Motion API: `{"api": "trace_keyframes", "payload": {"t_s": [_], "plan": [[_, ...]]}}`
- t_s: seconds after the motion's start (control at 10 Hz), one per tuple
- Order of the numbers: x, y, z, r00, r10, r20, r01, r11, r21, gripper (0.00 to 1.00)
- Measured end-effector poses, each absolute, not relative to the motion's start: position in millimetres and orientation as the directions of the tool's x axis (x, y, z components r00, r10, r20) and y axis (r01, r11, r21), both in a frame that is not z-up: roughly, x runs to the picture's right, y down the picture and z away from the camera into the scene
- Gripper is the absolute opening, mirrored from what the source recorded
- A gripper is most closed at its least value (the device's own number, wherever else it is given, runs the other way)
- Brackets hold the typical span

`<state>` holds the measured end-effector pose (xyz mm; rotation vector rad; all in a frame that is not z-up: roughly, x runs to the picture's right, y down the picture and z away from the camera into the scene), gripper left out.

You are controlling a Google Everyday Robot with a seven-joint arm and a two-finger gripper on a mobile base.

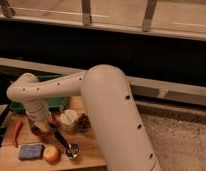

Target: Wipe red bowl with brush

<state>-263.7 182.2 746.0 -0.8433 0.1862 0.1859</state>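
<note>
One gripper [44, 126], mine, is clamped shut on the brush [61, 139], down low over the red bowl [39, 132] on the wooden table [91, 156]. The bowl peeks out beneath me, just left of the white cup [69, 118].

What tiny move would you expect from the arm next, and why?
Probably sweep the long slim black brush sideways across the glossy orange-red bowl: the gripper, shut on the brush, sits right over that bowl.
</note>
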Motion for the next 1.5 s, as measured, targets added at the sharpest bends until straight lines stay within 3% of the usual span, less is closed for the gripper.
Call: {"api": "trace_keyframes", "payload": {"t_s": [0.4, 0.8, 1.5], "plan": [[-251, 158, 756, 0.956, 0.118, -0.27, -0.278, 0.665, -0.693, 0.0], [-286, 128, 768, 0.971, 0.1, -0.217, -0.223, 0.7, -0.678, 0.0], [-281, 180, 735, 0.983, 0.12, -0.141, -0.185, 0.672, -0.717, 0.0]]}}
